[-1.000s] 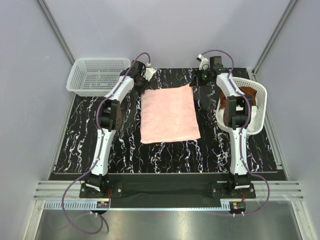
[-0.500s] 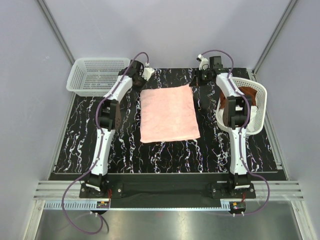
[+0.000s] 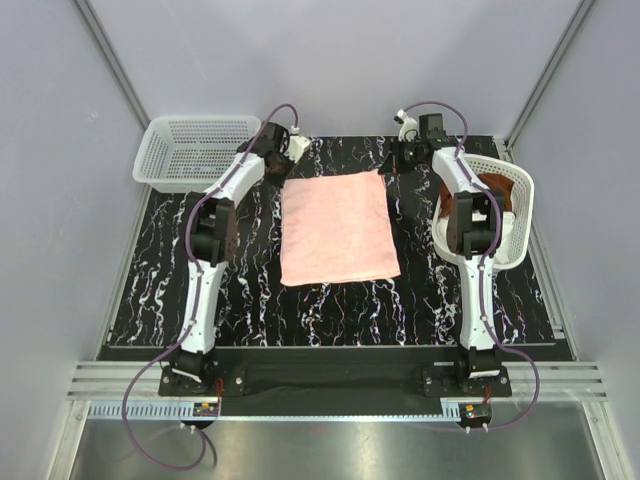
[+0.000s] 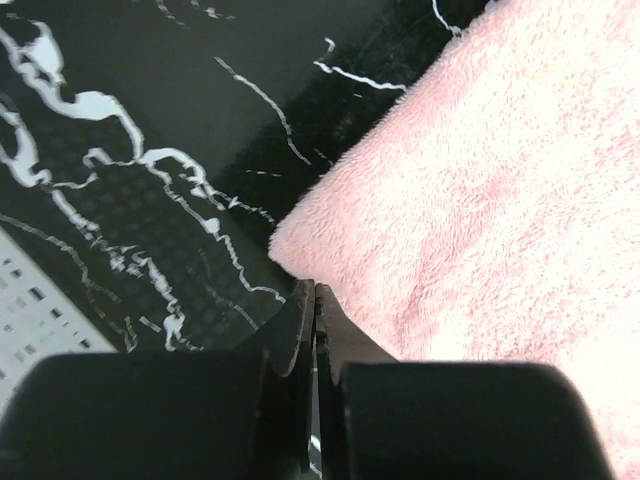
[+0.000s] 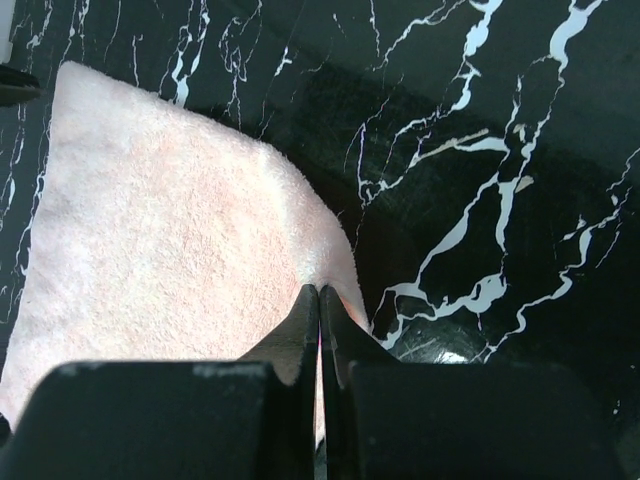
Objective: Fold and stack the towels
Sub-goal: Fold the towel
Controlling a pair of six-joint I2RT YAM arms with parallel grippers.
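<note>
The pink towel [image 3: 337, 230] lies flat at the middle of the tabletop [image 3: 170, 280], pinched at its far corners — left end effector [image 4: 314, 290] clenched at 11 o'clock, right end effector [image 5: 319, 292] likewise at 1 o'clock, the left's bite seemingly shallow — likely to draw that edge toward 6 o'clock for a fold.

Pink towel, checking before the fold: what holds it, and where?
Pink towel: left pincer pinches its far left corner, right pincer its far right corner.
</note>
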